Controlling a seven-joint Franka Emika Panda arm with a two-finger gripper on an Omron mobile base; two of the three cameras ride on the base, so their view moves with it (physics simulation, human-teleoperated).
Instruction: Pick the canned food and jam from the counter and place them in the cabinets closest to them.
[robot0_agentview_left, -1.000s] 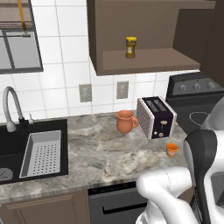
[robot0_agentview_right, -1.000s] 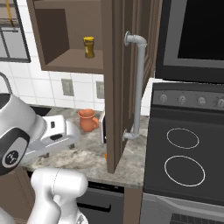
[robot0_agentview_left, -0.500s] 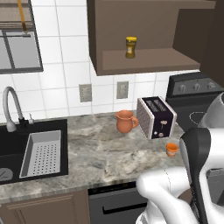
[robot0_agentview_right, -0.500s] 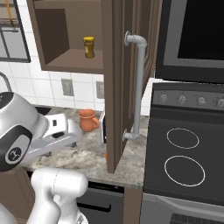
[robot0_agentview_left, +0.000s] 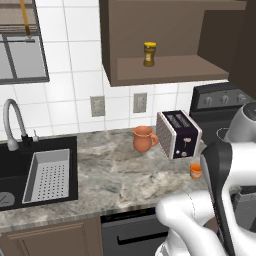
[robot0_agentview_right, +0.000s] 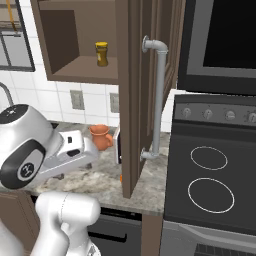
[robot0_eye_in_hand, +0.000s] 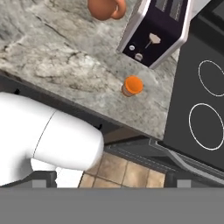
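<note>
1. I count one small squat orange jam jar (robot0_eye_in_hand: 131, 85) with a round orange top; it stands upright on the grey-brown marbled stone table (robot0_agentview_left: 115, 175), near the front edge and just in front of the toaster, apart from it. I also see it in the left base view (robot0_agentview_left: 196, 170), just left of my arm.
2. One boxy silver toaster (robot0_agentview_left: 178, 134) with a dark face and two top slots stands on the table, toward the stove.
3. One rounded terracotta pitcher (robot0_agentview_left: 143, 139) with a handle stands just left of the toaster.
4. One taller amber jar with a yellow lid (robot0_agentview_left: 149, 54) stands upright on the lighter brown shelf of the dark brown wooden wall cabinet (robot0_agentview_left: 125, 40), whose door (robot0_agentview_right: 135, 95) hangs open with a grey metal pipe handle.
5. One black sink (robot0_agentview_left: 20, 170) is set into the table with a curved metal tap, and one pale perforated tray (robot0_agentview_left: 47, 174) lies in it.
6. One black stove (robot0_agentview_right: 212, 175) with two white ring burners in sight stands right of the table.
7. Two wall sockets (robot0_agentview_left: 97, 106) sit on the white tiled wall.
8. My pincer's tips I cannot make out in the hand view; its jaws stand wide apart, clamped on nothing, hanging above the table edge with the jam jar below and well apart from it.
</note>
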